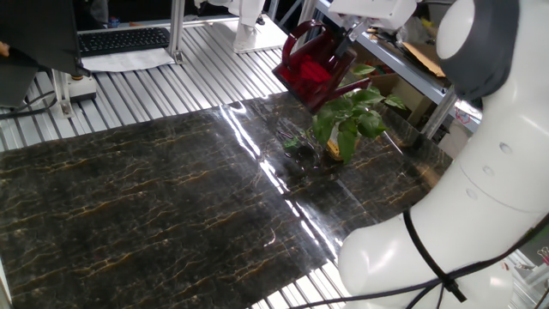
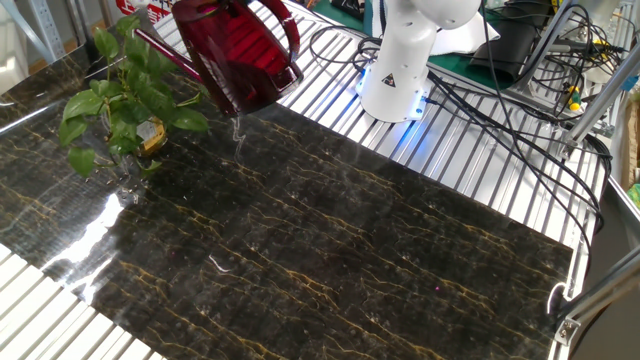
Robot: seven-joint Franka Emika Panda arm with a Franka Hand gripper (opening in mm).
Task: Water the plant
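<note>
The plant (image 1: 347, 116) with bright green leaves stands in a small pot on the dark marble table; in the other fixed view it (image 2: 125, 105) is at the far left. The dark red translucent watering can (image 1: 313, 64) hangs tilted in the air just beside and above the plant, its long spout reaching over the leaves. In the other fixed view the can (image 2: 235, 50) shows with its spout (image 2: 165, 55) pointing left into the foliage. My gripper (image 1: 339, 33) is shut on the can's top handle; its fingers are largely hidden.
The marble slab (image 2: 330, 250) lies on a slatted metal table. The robot base (image 2: 400, 70) and cables (image 2: 500, 110) are at the back. A keyboard (image 1: 124, 39) and a metal frame (image 1: 412, 73) stand beyond the slab.
</note>
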